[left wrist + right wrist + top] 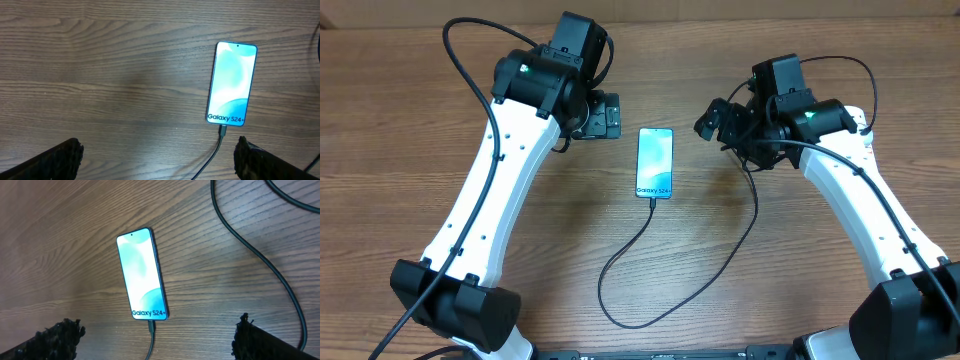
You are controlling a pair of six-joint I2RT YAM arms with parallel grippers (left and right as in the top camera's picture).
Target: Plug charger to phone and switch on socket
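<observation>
The phone (655,163) lies flat mid-table with its blue-teal screen lit and "Galaxy S24+" showing. It also shows in the left wrist view (232,82) and the right wrist view (142,275). The charger's black cable (620,300) has its tip in the phone's near end (222,131), (151,329). It loops toward the front edge, then runs up under my right arm and out past it to a white plug. My left gripper (598,115) (160,162) is open and empty, left of the phone. My right gripper (720,120) (155,342) is open and empty, to the phone's right. The socket is partly hidden by my right arm.
The wooden table (410,120) carries nothing that I can see besides the phone, the charger and the socket. A stretch of black cable (260,260) crosses the wood to the right of the phone in the right wrist view. Both arm bases stand at the near edge.
</observation>
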